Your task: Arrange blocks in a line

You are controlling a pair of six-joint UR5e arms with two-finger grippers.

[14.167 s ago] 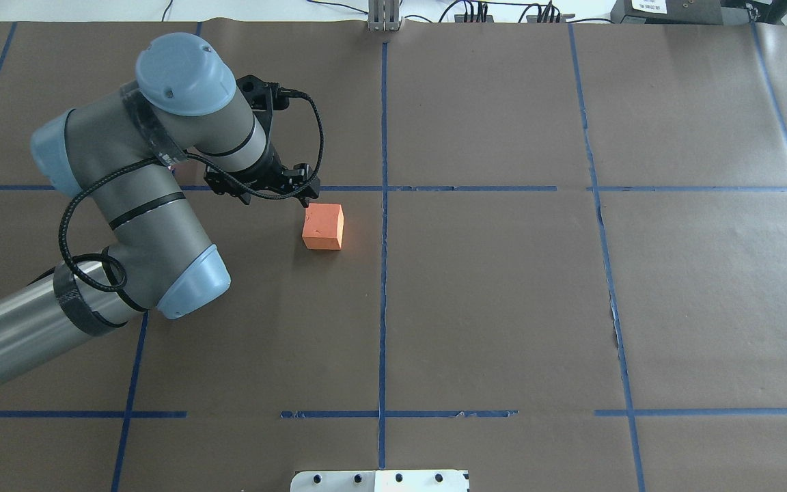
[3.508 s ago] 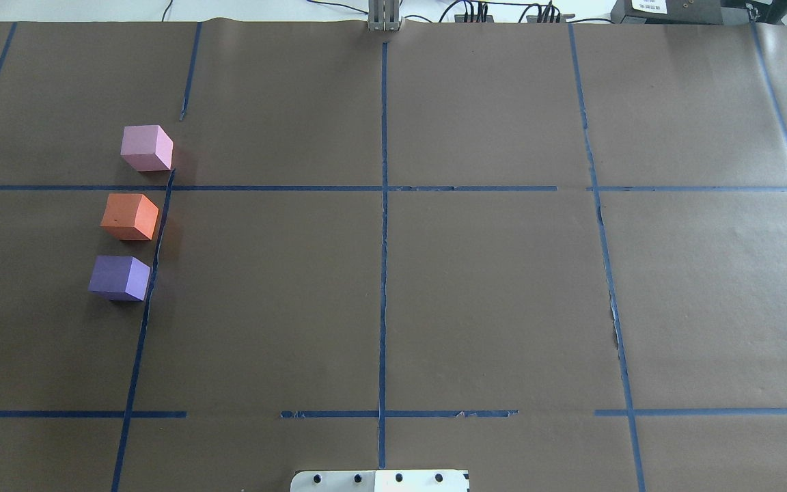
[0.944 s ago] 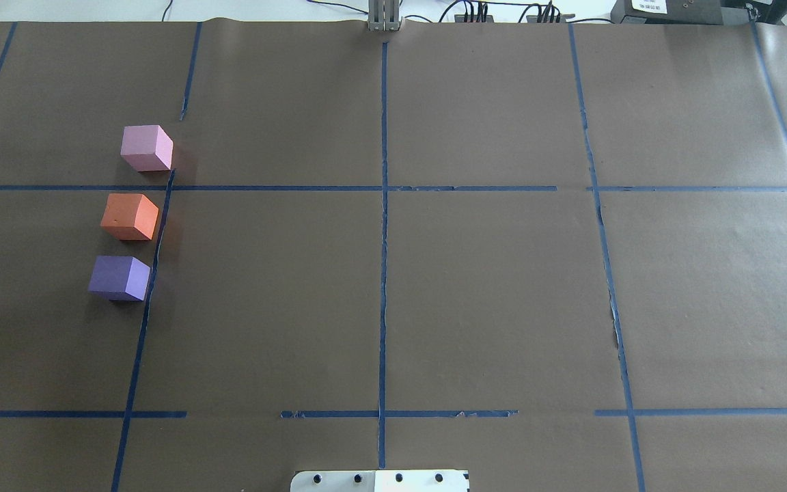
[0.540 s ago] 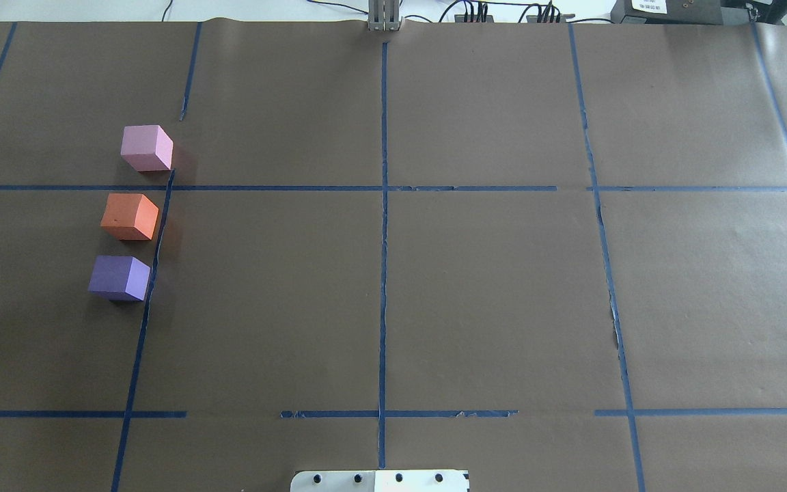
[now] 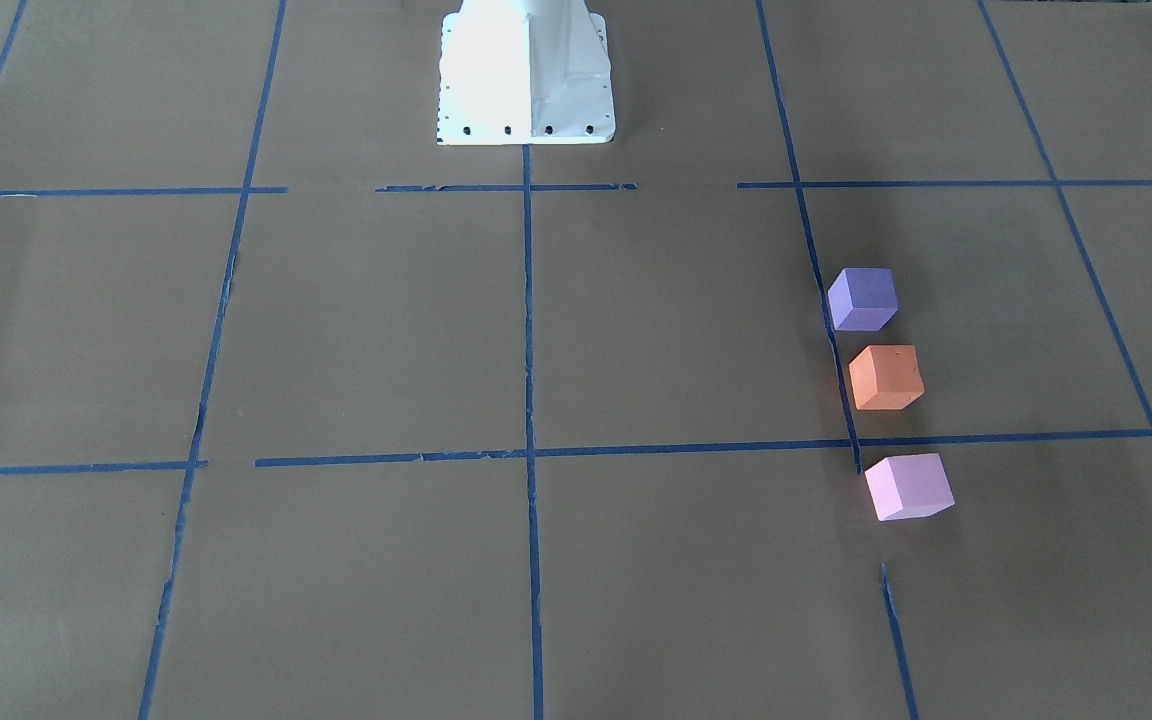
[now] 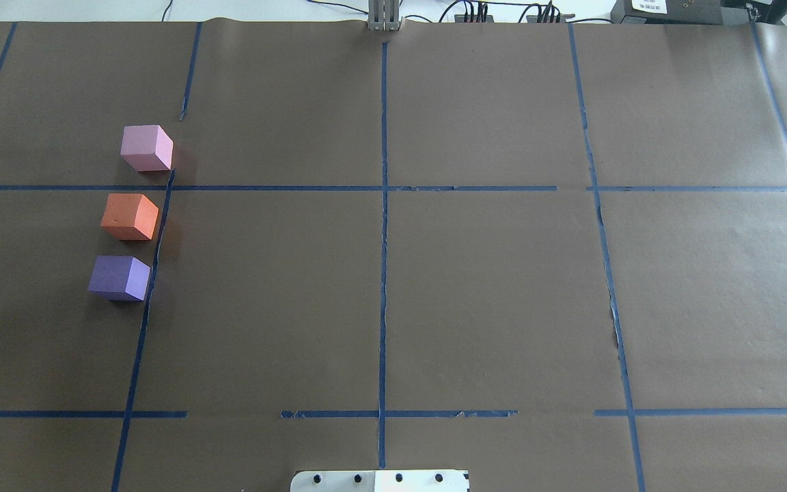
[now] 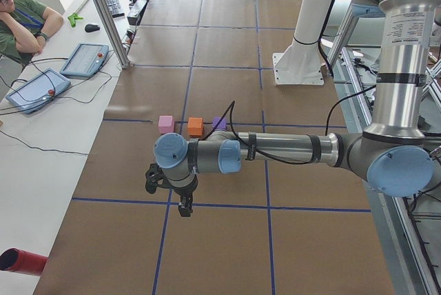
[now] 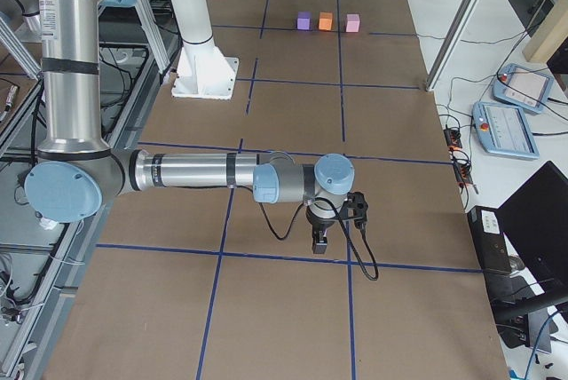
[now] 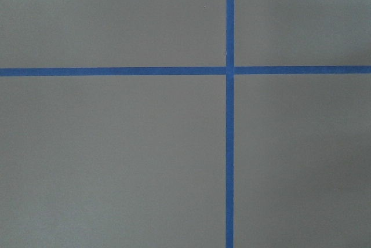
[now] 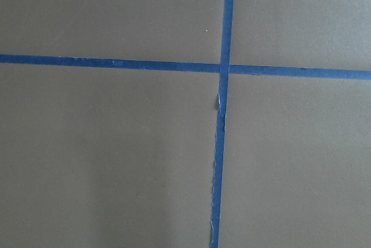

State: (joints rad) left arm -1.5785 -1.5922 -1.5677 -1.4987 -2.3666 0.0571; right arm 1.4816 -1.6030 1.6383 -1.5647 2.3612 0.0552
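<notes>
Overhead exterior view has all three cubes in a row on the robot's left side of the table: purple block [image 6: 119, 278] nearest the robot, orange block [image 6: 130, 216] in the middle, pink block [image 6: 147, 147] farthest out; they're near each other but with gaps, none touching. The row's long axis runs away from the robot, hugging the blue tape line [image 6: 154, 260] just beside it and leaning with that line's slant; the cubes are nearly square to one another. The pink one sits across the crosswise tape from the other two.

So my read is the lining-up step is basically done; at most the next move would be a small nudge to even out the spacing, if anyone cares.

Left gripper [image 7: 184, 211] and right gripper [image 8: 319, 242] both hang over bare paper well apart from the row; they only show in the side views, so I can't tell how wide either is, and neither seems to carry anything; both wrist cams show only tape crossings.
</notes>
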